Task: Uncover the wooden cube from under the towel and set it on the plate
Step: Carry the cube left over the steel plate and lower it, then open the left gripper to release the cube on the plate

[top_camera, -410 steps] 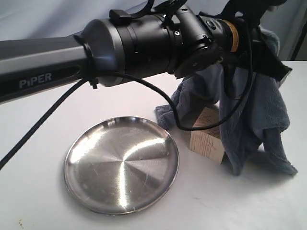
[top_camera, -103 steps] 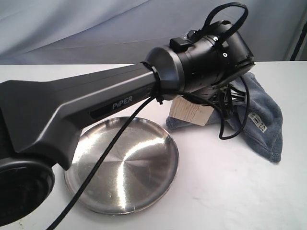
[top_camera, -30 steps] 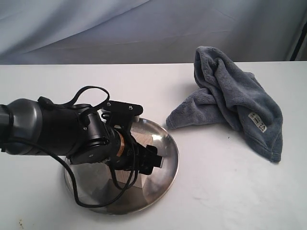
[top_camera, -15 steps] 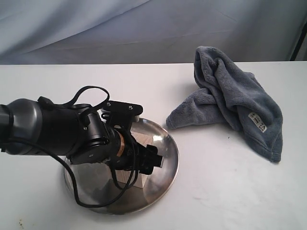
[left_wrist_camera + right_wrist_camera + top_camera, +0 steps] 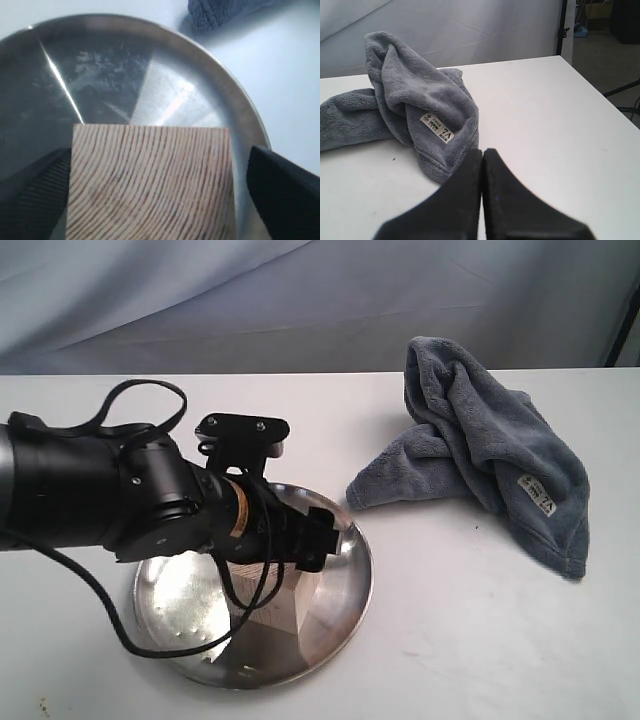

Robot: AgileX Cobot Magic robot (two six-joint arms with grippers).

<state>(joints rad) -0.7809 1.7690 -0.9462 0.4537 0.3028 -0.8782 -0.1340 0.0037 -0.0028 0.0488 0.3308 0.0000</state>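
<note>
The pale wooden cube rests on the shiny steel plate, toward its near right part. My left gripper hovers just above the cube and is open. In the left wrist view the grained cube lies between the dark fingers, with a strip of plate showing beside it. The grey-blue towel lies crumpled at the right, close beside the plate. My right gripper is shut on nothing, near the towel; it does not show in the exterior view.
The towel's white label faces the front. A loose black cable loops above the left arm. A grey backdrop hangs behind the white table, whose right edge shows in the right wrist view.
The left arm has come down and drawn back to the left. The cube now stands uncovered on the plate, with the jaws spread off its sides. The towel has moved off the cube.
</note>
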